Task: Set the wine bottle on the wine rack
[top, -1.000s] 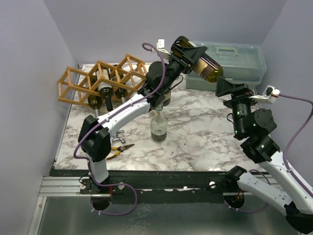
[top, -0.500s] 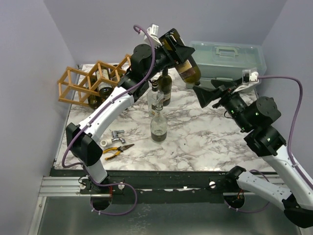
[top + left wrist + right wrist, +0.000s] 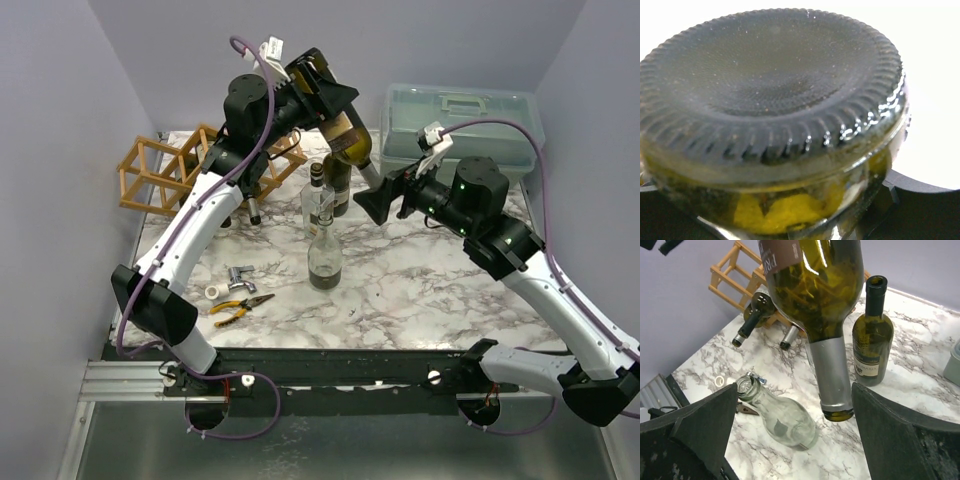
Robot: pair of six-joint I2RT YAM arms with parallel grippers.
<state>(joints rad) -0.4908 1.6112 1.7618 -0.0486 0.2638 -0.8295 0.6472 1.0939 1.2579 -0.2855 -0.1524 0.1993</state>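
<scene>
My left gripper (image 3: 318, 85) is shut on the base end of a dark green wine bottle (image 3: 347, 140) and holds it high, neck down. The bottle's ribbed base (image 3: 770, 85) fills the left wrist view. In the right wrist view its body (image 3: 815, 285) and silver-foiled neck hang between my right fingers. My right gripper (image 3: 383, 200) (image 3: 795, 387) is open, one finger on each side of the neck, not touching it. The wooden lattice wine rack (image 3: 160, 165) (image 3: 735, 270) stands at the back left with bottles lying in it.
A dark green bottle (image 3: 338, 185) (image 3: 872, 335) and two clear glass bottles (image 3: 324, 255) (image 3: 780, 415) stand mid-table under the held bottle. Pliers (image 3: 240, 305) and small parts lie front left. A translucent toolbox (image 3: 465, 125) sits back right.
The left arm swung the bottle leftward and tipped it neck down. The right arm moved left and its open fingers came around the neck.
</scene>
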